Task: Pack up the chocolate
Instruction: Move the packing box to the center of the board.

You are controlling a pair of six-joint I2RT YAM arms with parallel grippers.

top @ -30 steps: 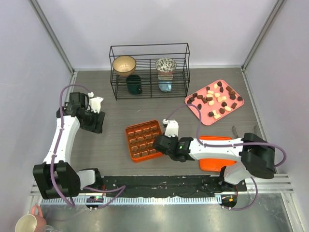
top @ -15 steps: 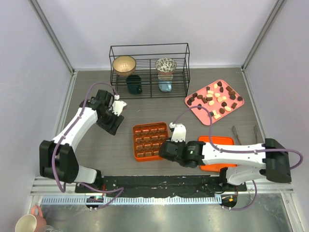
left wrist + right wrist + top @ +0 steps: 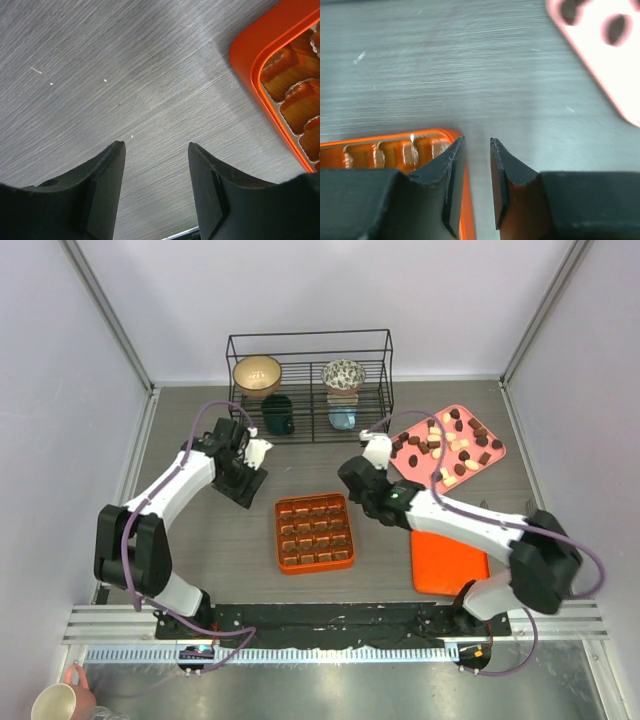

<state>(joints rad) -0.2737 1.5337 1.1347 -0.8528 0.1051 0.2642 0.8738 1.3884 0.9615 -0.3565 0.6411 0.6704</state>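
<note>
Seemingly fetching chocolate (image 3: 434, 442).
Both jaws gape empty; the right ones next need one piece off the far-right tray (image 3: 424, 476).

My grey wood-grain desk (image 3: 200, 540) carries a black wire rack (image 3: 309, 390) at the back, a pink tray (image 3: 480, 472) back right, an orange gridded box (image 3: 281, 536) in the middle, and a flat orange lid (image 3: 450, 562) to its right.

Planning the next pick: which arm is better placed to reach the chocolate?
Right. The right gripper hovers beside the pink tray of chocolate; the left gripper sits across the orange box, farther away.
</note>
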